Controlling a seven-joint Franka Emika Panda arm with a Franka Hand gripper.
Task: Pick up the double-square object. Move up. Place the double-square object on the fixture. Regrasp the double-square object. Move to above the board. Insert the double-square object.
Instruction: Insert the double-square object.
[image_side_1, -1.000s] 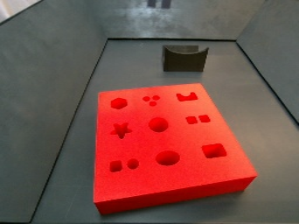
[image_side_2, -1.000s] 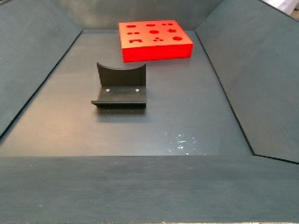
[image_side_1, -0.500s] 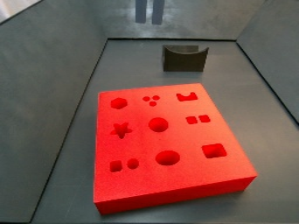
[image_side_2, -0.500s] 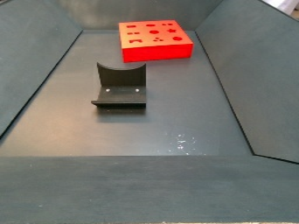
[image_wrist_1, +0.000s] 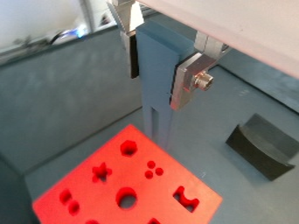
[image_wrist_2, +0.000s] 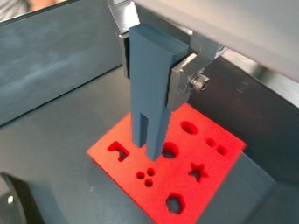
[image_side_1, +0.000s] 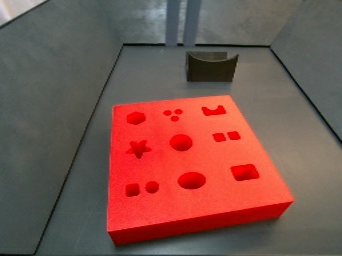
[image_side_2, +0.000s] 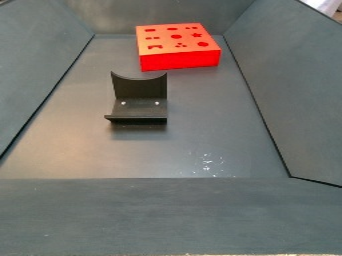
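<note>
**Bar held upright high over the red board**

The gripper (image_wrist_2: 158, 57) hangs above the board (image_wrist_2: 176, 157), its silver fingers (image_wrist_1: 187, 74) clamped on the upper part of the double-square object (image_wrist_2: 152, 96), and that is clear in both wrist views. The grey-blue bar points straight down from the jaws, its lower end split by a slit into two prongs, well clear of the slab's top. Below the tip lie the board's cut-outs: a star, round holes, small dots, a hexagon. The fixture (image_wrist_1: 263, 144) sits off to one side of the gripper on the grey floor, apart from the board. In a side view only the bar's two lower prongs (image_side_1: 183, 22) poke in at the upper edge, beyond the fixture (image_side_1: 210, 65) and the board (image_side_1: 194, 165) in the frame. In a side view from the far end, the fixture (image_side_2: 136, 98) stands apart from the board (image_side_2: 177, 46), with gripper and bar out of frame
</note>
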